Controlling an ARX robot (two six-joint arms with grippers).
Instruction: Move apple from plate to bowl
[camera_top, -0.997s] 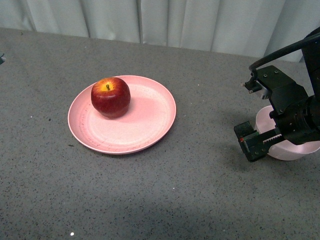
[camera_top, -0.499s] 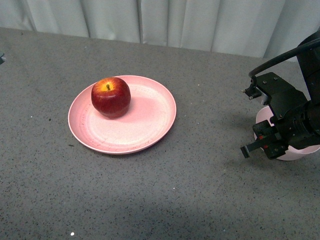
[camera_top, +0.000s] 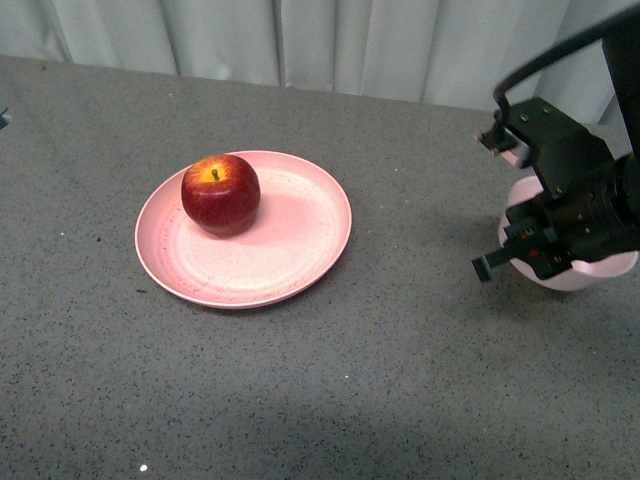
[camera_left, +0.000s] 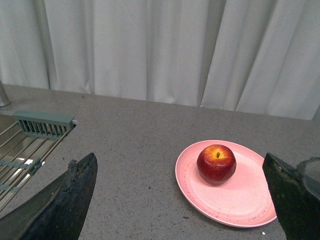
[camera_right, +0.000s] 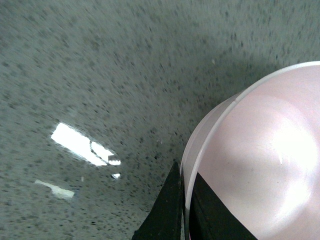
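At the right end effector: closed onto the thin rim of the bowl, one black finger inside and one outside. At the left end effector: spread wide, holding nothing. Judged barely begun, with only the bowl moved so far. Left to do: grasping the apple, sitting stem-up on the far left part of the plate and well apart from the bowl, then lifting it across and setting it inside. Glossy dark red with a yellow-orange patch round the stem; matte, faintly speckled salmon across the wide shallow plate; smooth pale pink on the deep round bowl; grey, finely speckled, stone-like on the bench.
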